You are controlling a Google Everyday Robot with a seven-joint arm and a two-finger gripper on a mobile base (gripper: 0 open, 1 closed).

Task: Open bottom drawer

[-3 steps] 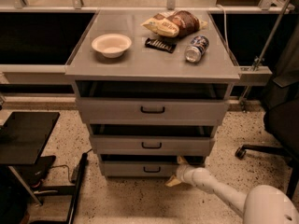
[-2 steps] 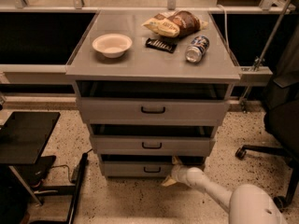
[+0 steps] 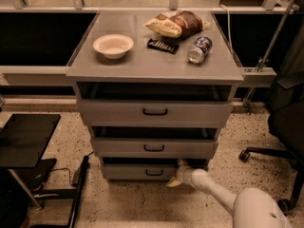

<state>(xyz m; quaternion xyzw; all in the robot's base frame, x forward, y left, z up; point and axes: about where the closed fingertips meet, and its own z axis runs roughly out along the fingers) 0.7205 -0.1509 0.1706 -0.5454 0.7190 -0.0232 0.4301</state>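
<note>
Camera view, looking down on a grey cabinet (image 3: 156, 68) with three drawers. Bottom drawer (image 3: 133, 171) is the lowest, just above the speckled floor, with a small black handle (image 3: 154, 173) mid-front. Gripper (image 3: 179, 175), on a white arm (image 3: 213, 190), sits at that drawer's right end, against the front's corner; it is open. On top: white bowl (image 3: 113, 45), snack bag (image 3: 176, 23), dark packet (image 3: 163, 45), and a can (image 3: 199, 50) on its side (blue label, writing unreadable).
</note>
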